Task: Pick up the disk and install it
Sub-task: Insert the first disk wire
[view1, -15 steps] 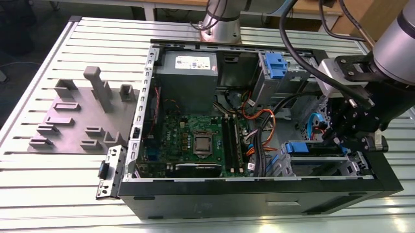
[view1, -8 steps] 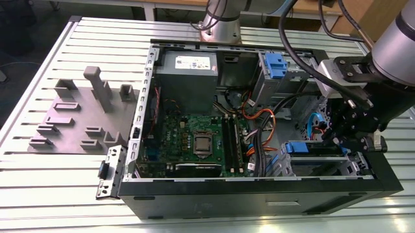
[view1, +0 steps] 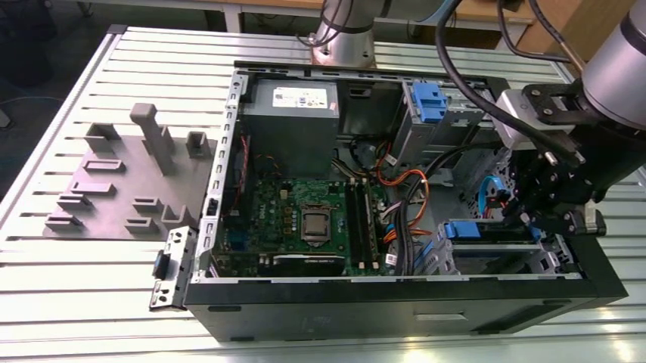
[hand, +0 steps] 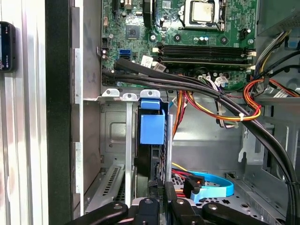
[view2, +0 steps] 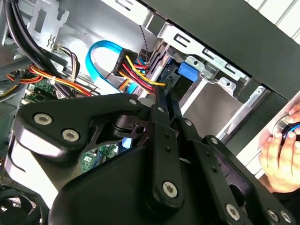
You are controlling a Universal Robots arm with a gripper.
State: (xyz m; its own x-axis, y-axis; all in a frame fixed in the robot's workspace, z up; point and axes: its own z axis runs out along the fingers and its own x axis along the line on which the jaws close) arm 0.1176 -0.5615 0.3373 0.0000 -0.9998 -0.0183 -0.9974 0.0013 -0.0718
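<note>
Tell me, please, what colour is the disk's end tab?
Blue; the disk's end tab shows best in the first wrist view.

Disk (hand: 152, 129) upright in drive bay (hand: 112, 140)

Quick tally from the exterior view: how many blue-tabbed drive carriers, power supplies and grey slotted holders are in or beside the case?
Blue-tabbed drive carriers: 2 (the disk, the other carrier)
power supply: 1
grey holder: 1
Total: 4

pincer (view1: 538, 219) beside the disk (view1: 474, 231) in the computer case (view1: 404, 302).
</note>
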